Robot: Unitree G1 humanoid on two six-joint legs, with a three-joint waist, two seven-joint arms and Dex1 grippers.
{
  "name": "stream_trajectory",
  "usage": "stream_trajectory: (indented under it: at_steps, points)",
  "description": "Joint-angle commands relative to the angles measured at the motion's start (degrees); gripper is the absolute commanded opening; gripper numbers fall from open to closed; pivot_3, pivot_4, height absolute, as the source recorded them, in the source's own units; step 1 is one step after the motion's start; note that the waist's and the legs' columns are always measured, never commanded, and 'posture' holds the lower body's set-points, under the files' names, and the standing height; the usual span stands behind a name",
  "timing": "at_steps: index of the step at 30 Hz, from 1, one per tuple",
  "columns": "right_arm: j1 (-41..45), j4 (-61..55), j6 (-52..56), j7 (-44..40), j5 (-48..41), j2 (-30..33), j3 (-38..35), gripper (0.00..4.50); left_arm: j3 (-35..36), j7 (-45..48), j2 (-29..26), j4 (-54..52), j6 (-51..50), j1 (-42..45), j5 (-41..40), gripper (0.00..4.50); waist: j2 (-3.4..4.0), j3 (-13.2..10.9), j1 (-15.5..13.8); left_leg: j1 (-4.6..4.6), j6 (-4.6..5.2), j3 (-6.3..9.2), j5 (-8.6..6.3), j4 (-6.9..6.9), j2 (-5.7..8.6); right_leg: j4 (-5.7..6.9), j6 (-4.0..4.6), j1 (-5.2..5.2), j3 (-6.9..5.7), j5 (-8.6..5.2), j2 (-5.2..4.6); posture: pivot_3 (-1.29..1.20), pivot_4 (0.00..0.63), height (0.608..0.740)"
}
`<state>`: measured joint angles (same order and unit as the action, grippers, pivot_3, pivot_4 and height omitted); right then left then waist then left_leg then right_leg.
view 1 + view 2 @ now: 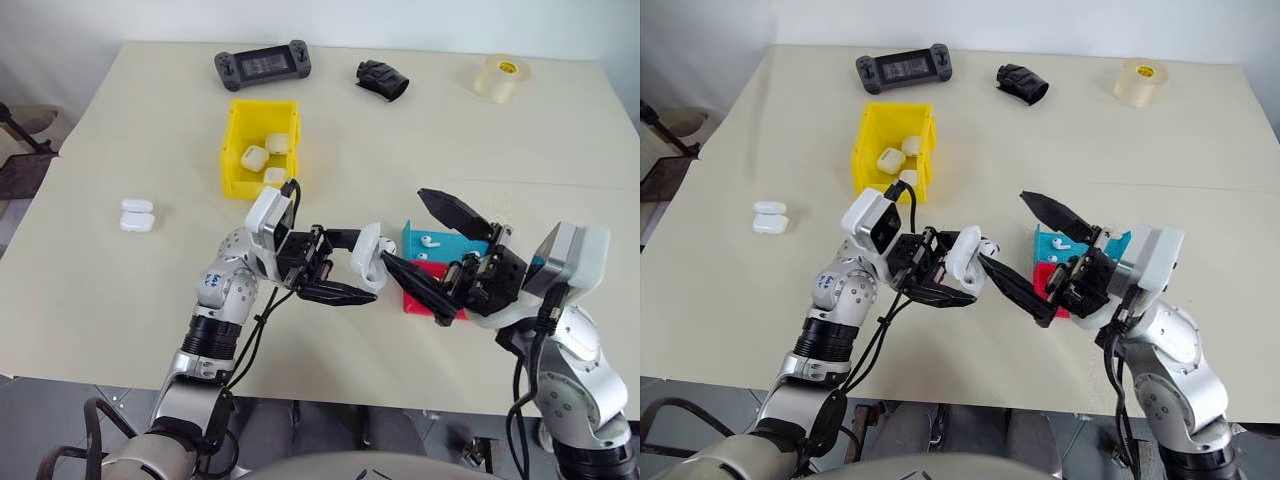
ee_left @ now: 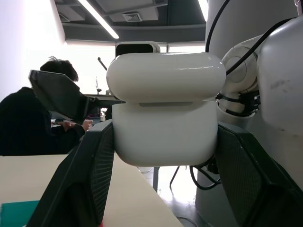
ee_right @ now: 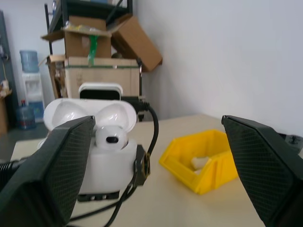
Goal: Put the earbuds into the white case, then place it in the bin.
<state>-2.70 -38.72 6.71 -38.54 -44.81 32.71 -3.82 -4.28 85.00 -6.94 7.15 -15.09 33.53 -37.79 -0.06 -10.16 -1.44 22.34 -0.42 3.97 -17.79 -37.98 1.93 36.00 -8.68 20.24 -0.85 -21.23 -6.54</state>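
Right claw (image 1: 418,243) is gaping wide with nothing in it, lower finger just beside the small glossy white rounded case (image 1: 368,257). Left claw (image 1: 352,268) is pinching that case tight around its body, lid hinged open toward the right claw. In the right wrist view I'm seeing one tiny glossy white earbud (image 3: 111,134) sitting in the case; whether it is fully seated I can't tell. Another earbud (image 1: 429,241) is lying in the shallow teal tray (image 1: 452,243) just behind the right claw, red tray (image 1: 422,301) below it. I'm judging the next pick is that one: keeping the left steady, dropping the right straight over the stem. Bright yellow plastic open-top bin (image 1: 234,152) is sitting well beyond the left claw, other cases inside.
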Motion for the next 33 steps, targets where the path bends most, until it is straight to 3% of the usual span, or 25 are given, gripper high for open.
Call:
stream_trajectory:
  at_steps: [1,6,10,17,22,27,30,33]
  points:
    - [-7.1,-1.9,3.0,-2.2,-0.8,3.9,-5.7,4.48,0.1,-0.8,0.7,-2.6,2.0,2.1,-0.5,2.78,0.0,0.0,0.0,0.0,0.0,0.0,0.0,0.0,0.02,0.0,0.0,0.0,0.0,0.0,-0.01,0.0,0.15,0.74]
    - [-17.7,-0.9,1.6,-5.0,-2.5,5.4,-19.5,4.48,-0.1,-1.0,-1.0,-2.9,3.1,0.0,0.1,2.78,-0.05,0.0,0.1,0.02,0.09,0.02,0.0,0.01,0.16,-0.05,-0.05,-0.12,-0.01,0.03,-0.04,0.0,0.15,0.74]
    - [-28.6,6.3,-3.1,-11.3,1.6,3.6,-33.1,4.48,-0.1,-2.1,-2.0,-4.2,3.9,-2.3,0.3,2.78,-0.05,0.0,0.0,-0.15,0.08,0.0,0.0,0.04,0.14,-0.07,-0.04,-0.26,-0.04,0.02,0.03,0.0,0.15,0.74]
    - [-32.9,18.4,-11.0,-16.1,7.4,1.1,-41.1,4.48,-1.1,-3.3,-2.1,-5.1,6.1,-5.1,0.7,2.78,-0.05,0.0,0.1,-0.31,0.12,0.03,0.02,0.04,0.06,-0.45,-0.04,-0.65,0.0,0.02,-0.03,0.0,0.15,0.74]
    - [-30.5,17.9,-8.4,-16.3,9.7,4.6,-38.6,4.48,-2.0,-3.2,-2.1,-5.5,7.6,-6.4,1.0,2.78,0.08,0.0,0.3,-0.32,0.12,0.02,0.02,0.06,0.03,-0.45,-0.04,-0.63,0.0,0.02,-0.01,0.0,0.15,0.74]
    - [-21.0,12.4,11.6,-11.4,8.7,19.7,-31.7,4.48,-2.0,-4.0,-2.5,-6.4,7.9,-8.1,1.1,2.78,0.24,0.1,0.6,-0.33,0.13,-0.06,0.04,0.01,0.01,-0.46,-0.04,-0.64,0.04,0.02,-0.02,0.0,0.15,0.74]
    - [-14.3,12.2,17.1,-11.9,7.6,25.2,-28.3,4.48,-2.3,-4.1,-2.9,-6.9,8.2,-9.1,1.2,2.78,0.22,0.1,0.0,-0.31,0.13,0.05,0.04,0.02,-0.04,-0.46,-0.04,-0.64,-0.06,0.02,0.0,0.0,0.15,0.74]
    - [-2.7,14.8,24.9,-12.4,8.4,33.0,-20.4,4.48,-2.6,-4.3,-3.2,-7.4,9.0,-10.3,1.4,2.78,0.28,0.0,-0.1,-0.21,0.14,0.21,0.03,0.04,0.02,-0.48,-0.04,-0.61,-0.19,0.02,-0.04,0.0,0.15,0.74]
